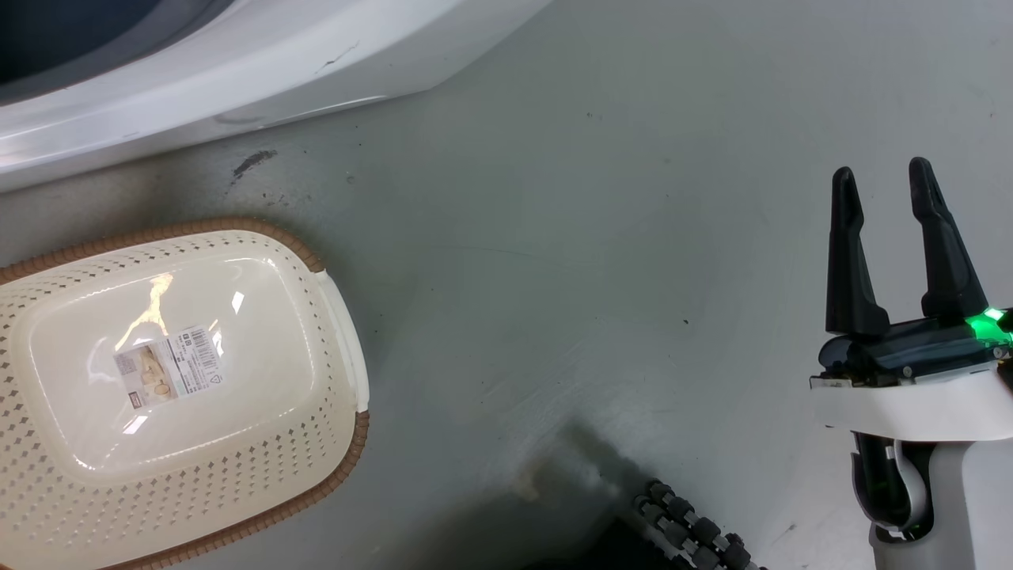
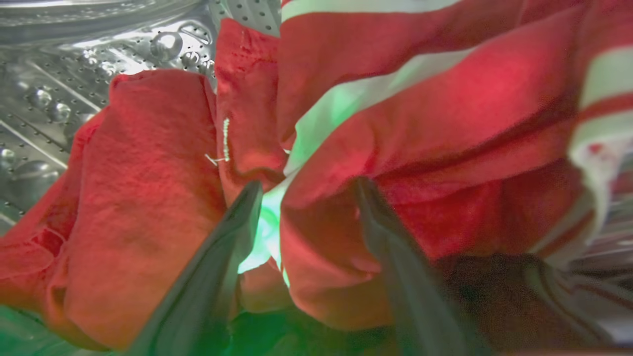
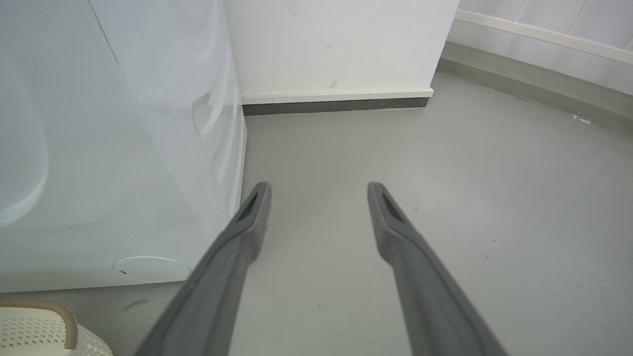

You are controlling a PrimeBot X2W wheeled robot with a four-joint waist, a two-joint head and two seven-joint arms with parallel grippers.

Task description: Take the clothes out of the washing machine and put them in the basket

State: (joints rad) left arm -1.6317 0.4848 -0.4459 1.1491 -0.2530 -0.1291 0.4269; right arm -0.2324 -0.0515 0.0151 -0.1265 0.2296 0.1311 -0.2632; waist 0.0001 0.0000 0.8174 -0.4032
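The left pincer point(image 2: 309, 183) is spread wide and pushed into the clothes point(image 2: 316, 148). Its two fingers straddle a thick fold of the red-and-white garment point(image 2: 445, 123), and the cloth presses against both fingers, but nothing is clamped yet. Just beside its left finger in this view bulges the plain red garment point(image 2: 138, 198). Both pieces lie bunched together against the perforated steel drum point(image 2: 59, 99) of the washing machine point(image 1: 198, 87).

The right pincer point(image 1: 882, 170) is also wide apart. It holds nothing and touches nothing, hanging above the bare grey floor point(image 1: 593, 237), well apart from the machine's corner.

The basket point(image 1: 237, 226) stands on the floor near the foot of the machine, with only a label point(image 1: 168, 366) on its bottom, so I judge that no garment has been delivered. The step in hand looks like the first grab inside the drum. The next move calls for closing the left fingers firmly on that fold. It should then be drawn out through the porthole without snagging and carried over the basket before release. The second garment may drag along, since the two are tangled.
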